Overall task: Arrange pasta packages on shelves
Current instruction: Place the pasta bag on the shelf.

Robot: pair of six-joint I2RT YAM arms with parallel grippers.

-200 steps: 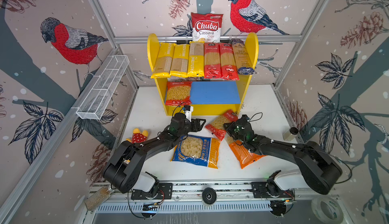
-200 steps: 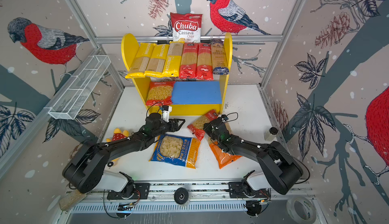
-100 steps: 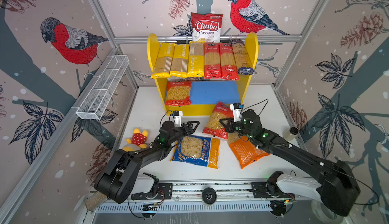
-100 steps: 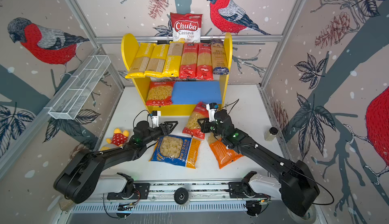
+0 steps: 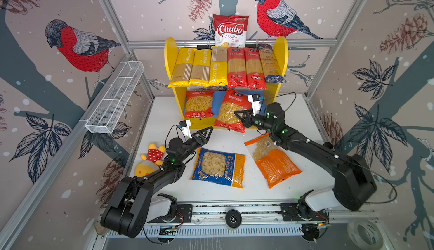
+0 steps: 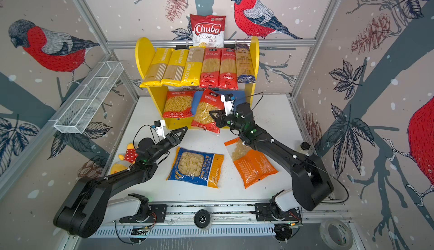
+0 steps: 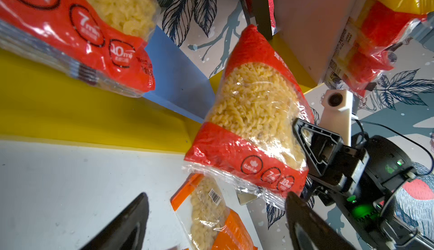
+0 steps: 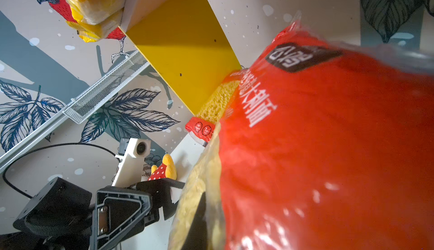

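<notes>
Reading "Chuba Cassava Chips" bag (image 5: 230, 31) above "PASTATIME" packs (image 5: 197, 65).

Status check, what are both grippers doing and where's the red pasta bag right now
Right gripper shut on red fusilli bag, held at lower shelf front. Left gripper open, empty. Nothing blocking; second red bag sits beside the gap.

Chuba Cassava Chips bag (image 5: 230, 31) behind the rack, white wire basket (image 5: 115, 100) on wall rail, polka-dot plush toy (image 5: 151, 158) on table (image 5: 164, 110)

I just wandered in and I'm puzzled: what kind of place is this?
Probably a robot test booth staged as a grocery shop: two arms on a rail, bird-print walls in metal framing, and a small yellow rack stocked with pasta.
</notes>
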